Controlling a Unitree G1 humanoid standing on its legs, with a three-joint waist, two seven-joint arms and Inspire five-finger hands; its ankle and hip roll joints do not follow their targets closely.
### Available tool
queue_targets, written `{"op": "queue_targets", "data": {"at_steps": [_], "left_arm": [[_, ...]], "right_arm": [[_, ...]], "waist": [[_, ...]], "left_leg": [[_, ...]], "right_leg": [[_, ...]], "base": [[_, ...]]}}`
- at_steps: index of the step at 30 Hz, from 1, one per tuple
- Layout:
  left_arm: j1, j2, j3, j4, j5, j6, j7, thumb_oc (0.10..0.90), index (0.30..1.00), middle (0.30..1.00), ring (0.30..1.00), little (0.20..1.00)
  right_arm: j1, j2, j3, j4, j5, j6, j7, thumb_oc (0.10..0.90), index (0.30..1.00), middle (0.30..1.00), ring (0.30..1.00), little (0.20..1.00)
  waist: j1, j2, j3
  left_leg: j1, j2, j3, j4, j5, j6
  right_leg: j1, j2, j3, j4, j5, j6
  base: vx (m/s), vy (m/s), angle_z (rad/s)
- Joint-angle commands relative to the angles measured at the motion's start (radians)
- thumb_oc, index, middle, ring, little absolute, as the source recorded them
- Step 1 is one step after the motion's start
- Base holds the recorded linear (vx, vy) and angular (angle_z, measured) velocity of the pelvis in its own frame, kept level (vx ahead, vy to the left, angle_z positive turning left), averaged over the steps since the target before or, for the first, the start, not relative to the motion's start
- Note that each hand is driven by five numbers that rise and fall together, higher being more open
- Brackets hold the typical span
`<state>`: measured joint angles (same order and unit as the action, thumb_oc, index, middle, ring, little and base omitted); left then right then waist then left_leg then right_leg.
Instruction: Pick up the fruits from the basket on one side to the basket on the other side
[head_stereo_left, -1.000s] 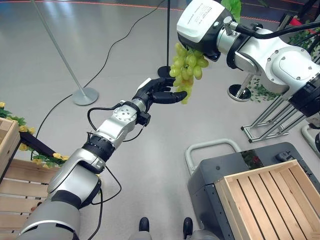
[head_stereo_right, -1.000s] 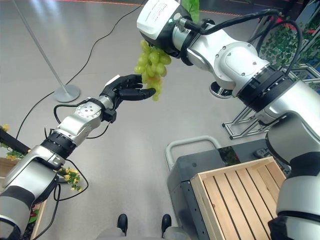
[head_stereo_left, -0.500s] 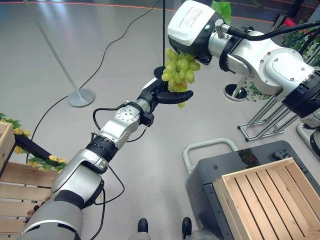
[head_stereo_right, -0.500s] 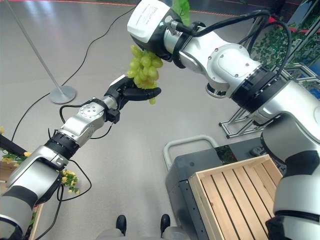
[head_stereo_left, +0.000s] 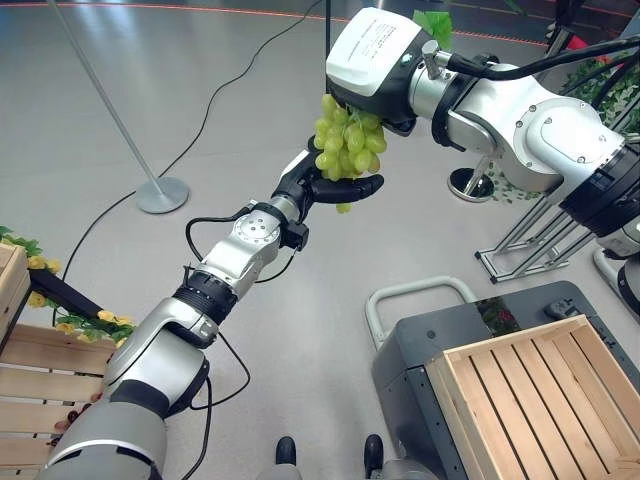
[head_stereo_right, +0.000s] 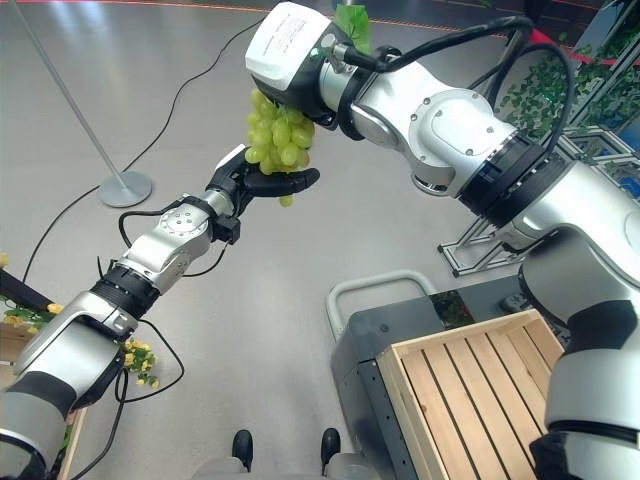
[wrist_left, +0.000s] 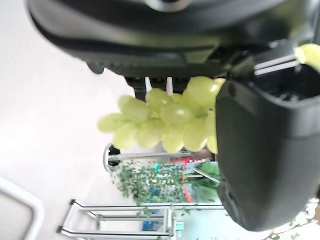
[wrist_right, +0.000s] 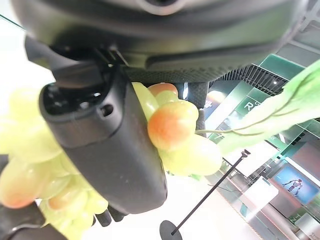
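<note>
Pale green grapes (head_stereo_left: 345, 150), some blushed orange; light wooden slatted crate (head_stereo_left: 540, 385); grey floor (head_stereo_left: 120, 90)

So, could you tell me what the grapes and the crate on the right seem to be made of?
The grapes, held by the right hand above the left hand, look like glossy plastic: even, waxy green, though real fruit can't be ruled out. The crate looks like pale unfinished wood, with visible slats and grain.

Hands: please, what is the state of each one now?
Right hand: shut on the grape bunch, holding it in the air.
Left hand: open, fingers on either side of the bunch, touching its lower grapes.
</note>
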<state>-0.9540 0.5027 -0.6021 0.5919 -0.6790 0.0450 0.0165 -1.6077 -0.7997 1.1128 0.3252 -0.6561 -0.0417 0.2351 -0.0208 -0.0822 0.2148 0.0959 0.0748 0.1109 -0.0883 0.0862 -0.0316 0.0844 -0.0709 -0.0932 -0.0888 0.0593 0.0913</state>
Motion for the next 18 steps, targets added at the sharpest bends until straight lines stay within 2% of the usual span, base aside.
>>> {"op": "queue_targets", "data": {"at_steps": [1,2,13,14,15,18], "left_arm": [[-0.131,-0.063,0.055,0.056,-0.004,-0.181,0.025,0.502,0.453,0.453,0.453,0.453],[-0.131,-0.062,0.052,0.058,-0.003,-0.175,0.015,0.4,0.3,0.3,0.3,0.3],[-0.112,-0.06,0.061,0.063,0.008,-0.171,0.032,0.4,0.3,0.3,0.3,0.3],[-0.109,-0.06,0.063,0.063,0.009,-0.168,0.036,0.4,0.3,0.3,0.3,0.3],[-0.106,-0.062,0.064,0.064,0.012,-0.164,0.043,0.4,0.3,0.3,0.3,0.3],[-0.101,-0.061,0.069,0.067,0.011,-0.153,0.053,0.4,0.3,0.3,0.3,0.3]], "right_arm": [[-0.095,0.059,-0.071,0.081,0.031,0.059,-0.015,0.4,0.3,0.3,0.3,0.3],[-0.099,0.059,-0.071,0.079,0.041,0.061,-0.014,0.4,0.3,0.3,0.3,0.3],[-0.076,0.058,-0.099,0.053,0.045,0.068,0.011,0.4,0.3,0.3,0.3,0.3],[-0.071,0.058,-0.102,0.055,0.044,0.069,0.017,0.78,0.869,0.869,0.869,0.869],[-0.068,0.057,-0.102,0.054,0.047,0.073,0.024,0.8,0.9,0.9,0.9,0.9],[-0.062,0.053,-0.105,0.049,0.044,0.078,0.043,0.8,0.9,0.9,0.9,0.9]], "waist": [[0.023,-0.015,-0.218],[0.023,-0.015,-0.217],[0.023,-0.014,-0.219],[0.024,-0.014,-0.218],[0.024,-0.014,-0.218],[0.023,-0.014,-0.218]], "left_leg": [[0.033,0.041,-0.018,0.001,-0.063,-0.073],[0.033,0.041,-0.018,0.001,-0.062,-0.073],[0.033,0.04,-0.017,0.001,-0.062,-0.072],[0.034,0.04,-0.017,0.001,-0.062,-0.072],[0.033,0.041,-0.017,0.001,-0.061,-0.072],[0.034,0.041,-0.017,0.001,-0.061,-0.073]], "right_leg": [[0.046,-0.044,-0.021,0.002,-0.024,0.03],[0.046,-0.044,-0.021,0.002,-0.023,0.03],[0.046,-0.046,-0.024,0.002,-0.023,0.032],[0.046,-0.046,-0.025,0.002,-0.022,0.032],[0.046,-0.046,-0.026,0.002,-0.022,0.032],[0.047,-0.046,-0.026,0.002,-0.022,0.031]], "base": [[0.0,0.0,0.0],[0.0,0.0,0.0],[0.0,0.0,0.0],[0.0,0.0,0.0],[0.0,0.0,0.0],[0.0,0.0,0.0]]}}
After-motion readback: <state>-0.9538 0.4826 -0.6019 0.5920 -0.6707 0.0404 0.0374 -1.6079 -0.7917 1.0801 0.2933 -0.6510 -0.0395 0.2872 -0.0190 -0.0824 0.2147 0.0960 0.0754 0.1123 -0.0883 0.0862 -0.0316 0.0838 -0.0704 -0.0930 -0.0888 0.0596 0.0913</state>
